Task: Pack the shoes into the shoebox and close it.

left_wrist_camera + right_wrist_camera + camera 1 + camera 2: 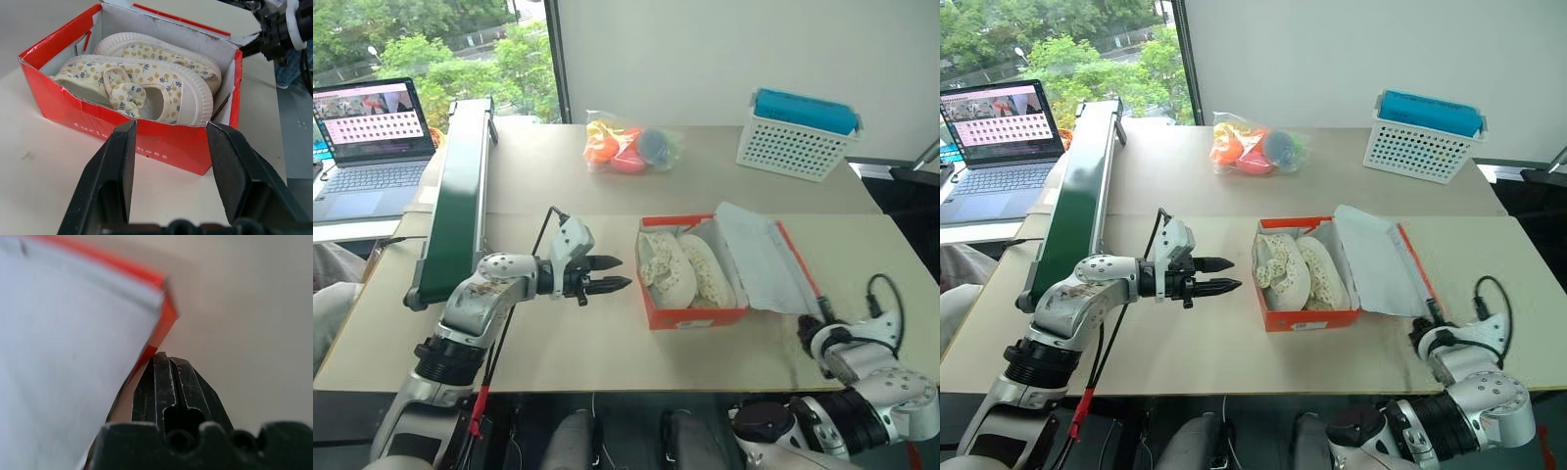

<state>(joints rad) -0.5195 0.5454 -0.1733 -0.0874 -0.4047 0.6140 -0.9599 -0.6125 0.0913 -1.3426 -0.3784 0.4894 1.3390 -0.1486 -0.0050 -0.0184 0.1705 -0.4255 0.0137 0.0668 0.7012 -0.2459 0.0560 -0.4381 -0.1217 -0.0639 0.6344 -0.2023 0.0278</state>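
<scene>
On the tabletop (607,352) ahead of me sits the shoebox (690,315), red-orange, lid (759,259) thrown back flat to the robot's right with its white inside facing up. Both shoes (685,269) are in the box, lying side by side lengthwise, cream with a small speckled print; from the left wrist view I see the nearer one has a little bow on its strap.

My left tool (609,274) hovers just to the left of the box, pointing at its side wall, fingers spread apart with nothing between them, not touching the cardboard. My right tool (168,361) is low at the near right corner of the lid, fingers pressed together and holding nothing; the right wrist view puts its tip right against the lid's red edge, though I can't tell if it actually touches.

Farther back: a bag of toys (628,145) in orange, pink and blue, a white perforated basket (796,135) with a blue top, a green conveyor (460,191) along the left, and a laptop (367,147) beyond it.
</scene>
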